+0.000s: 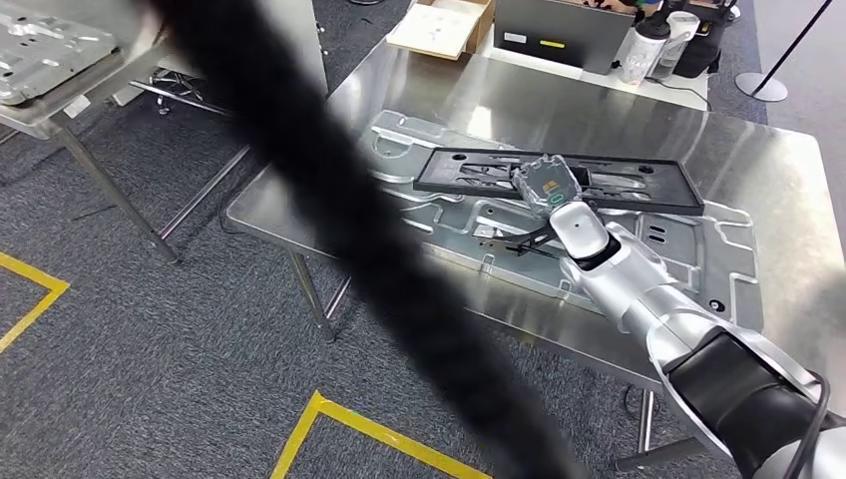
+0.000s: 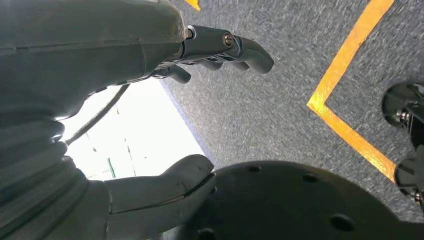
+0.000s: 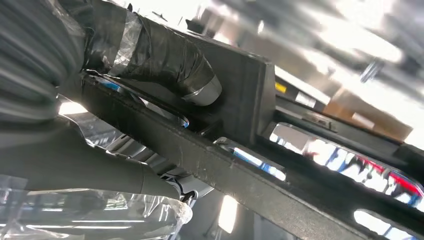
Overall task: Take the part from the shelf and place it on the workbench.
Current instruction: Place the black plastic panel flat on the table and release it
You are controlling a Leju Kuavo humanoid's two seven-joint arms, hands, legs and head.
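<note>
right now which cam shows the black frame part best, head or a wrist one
The head view: it shows the whole black frame part held up above the silver panel on the workbench, with the right hand on it. The right wrist view shows a close, partial stretch of its bars. The left wrist view looks at carpet.

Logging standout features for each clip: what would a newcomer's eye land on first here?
First, the thick blurred black band slashing diagonally across the head view, close to the camera. Next, the right hand gripping the long black plastic frame over the stamped silver metal panel on the steel workbench. The left hand hangs open above grey carpet.
</note>
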